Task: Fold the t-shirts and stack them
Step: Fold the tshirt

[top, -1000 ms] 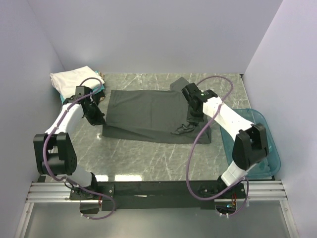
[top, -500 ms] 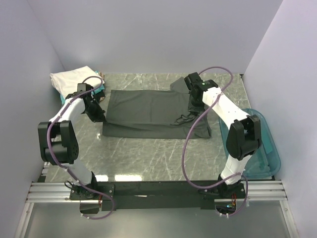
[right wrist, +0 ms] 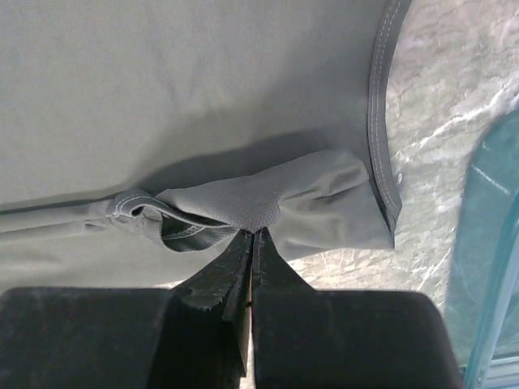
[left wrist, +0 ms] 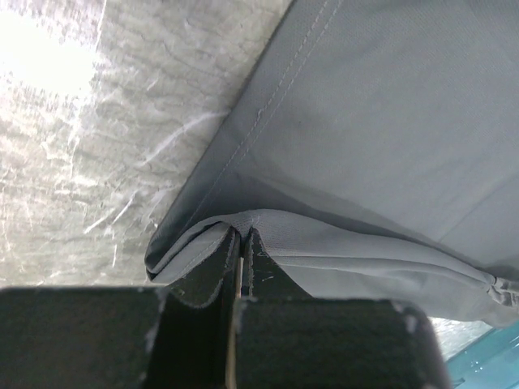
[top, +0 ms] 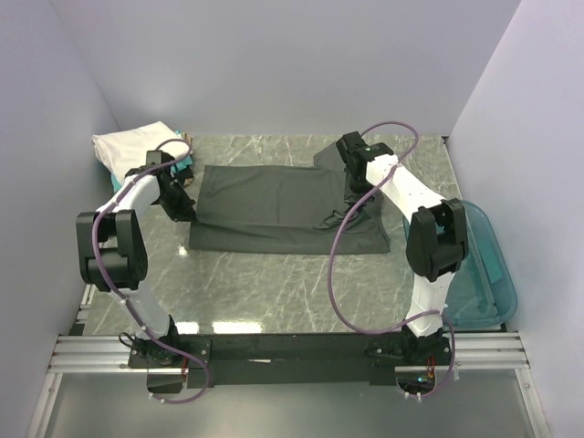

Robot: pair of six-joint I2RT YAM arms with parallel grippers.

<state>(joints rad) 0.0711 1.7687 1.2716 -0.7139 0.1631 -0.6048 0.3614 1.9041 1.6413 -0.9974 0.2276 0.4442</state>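
Fingers [left wrist: 204, 274] pinching the dark charcoal-grey t-shirt [top: 274, 205] at each end, our left gripper [left wrist: 242, 235] and right gripper [right wrist: 251, 235] should, we judge, open and let it go where it lies.

Bright, even light — glare patch on table [left wrist: 45, 57]; wrist-view foregrounds blurred.

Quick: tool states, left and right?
Left tool: shut on the grey t-shirt, pinching its edge.
Right tool: shut on the same shirt's bunched fold.
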